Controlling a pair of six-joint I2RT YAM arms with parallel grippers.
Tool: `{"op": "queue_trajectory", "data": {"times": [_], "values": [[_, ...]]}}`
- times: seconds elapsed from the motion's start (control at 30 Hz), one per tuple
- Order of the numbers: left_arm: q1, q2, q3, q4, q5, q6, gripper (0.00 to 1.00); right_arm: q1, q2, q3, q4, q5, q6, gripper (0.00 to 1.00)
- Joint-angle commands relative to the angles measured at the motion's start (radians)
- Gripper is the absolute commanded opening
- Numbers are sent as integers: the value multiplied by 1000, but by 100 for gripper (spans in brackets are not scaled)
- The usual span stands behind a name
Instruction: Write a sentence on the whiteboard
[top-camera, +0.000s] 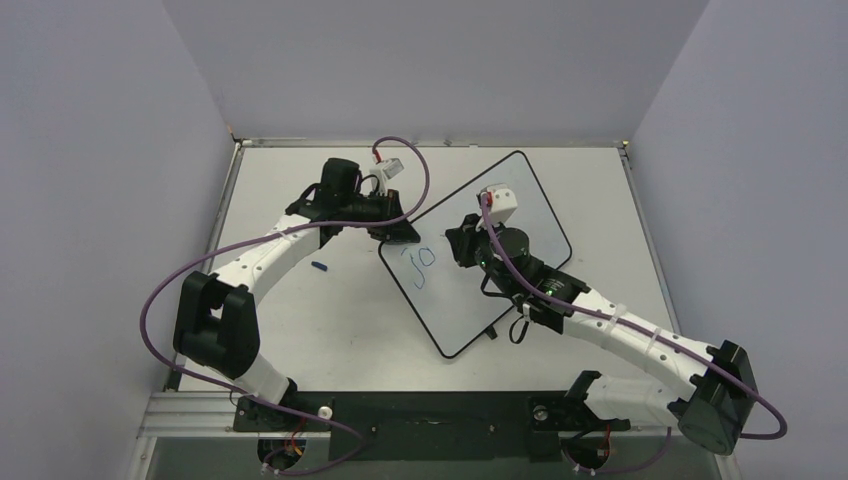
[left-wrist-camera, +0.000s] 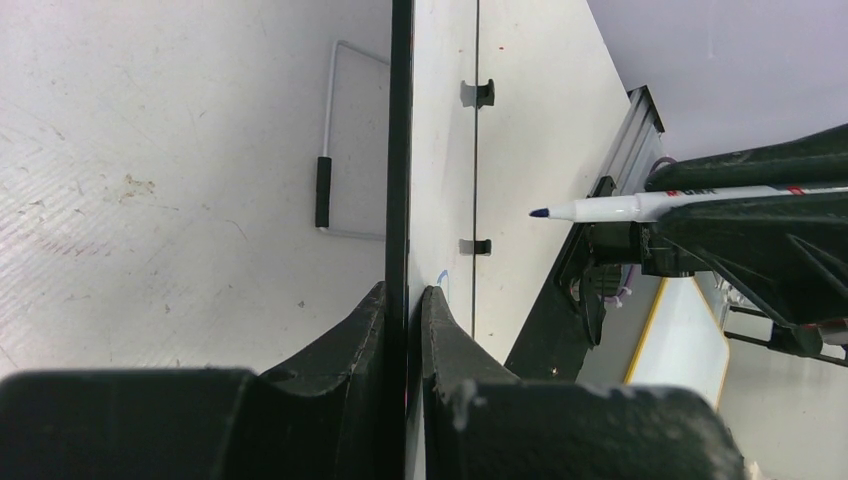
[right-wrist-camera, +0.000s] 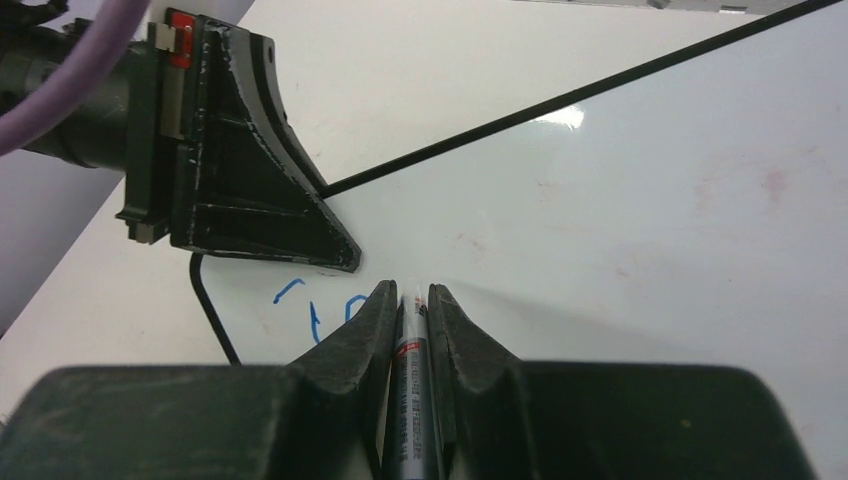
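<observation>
Whiteboard (top-camera: 455, 325): mid-frame, lying skewed like a diamond.
Sentence (top-camera: 421, 266): blue "jo" by the board's left corner.
Left gripper (left-wrist-camera: 405, 295): pinching the board's edge.
Right gripper (right-wrist-camera: 412, 295): clamped on the marker (right-wrist-camera: 408, 400).
Advice: brace the board, touch the tip down lightly.

The whiteboard (right-wrist-camera: 650, 200) is properly glossy, smooth enough to throw back a bright glare patch, with a few faint pinkish smudges. The tabletop (left-wrist-camera: 150, 180) next to it looks matt white, scuffed and speckled with brownish marks. The left gripper (left-wrist-camera: 405, 297) and right gripper (right-wrist-camera: 412, 292) look like matt black plastic, slightly grainy and rough at the edges. The marker (left-wrist-camera: 660, 205) has a smooth white plastic barrel, and the purple cable (top-camera: 160, 290) looks rubbery.
</observation>
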Motion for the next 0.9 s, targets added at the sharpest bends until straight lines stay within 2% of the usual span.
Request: {"op": "queue_trajectory", "data": {"times": [0.0,0.23,0.87], "values": [[-50,-2,36,-57,-156,74,0,-22,6,-7,16,19,-15,0],[-72,12,87,-129,-215,78,0,-33,19,11,41,-9,-22,0],[-72,-7,79,-148,-228,100,0,-67,82,99,73,-62,-27,0]]}}
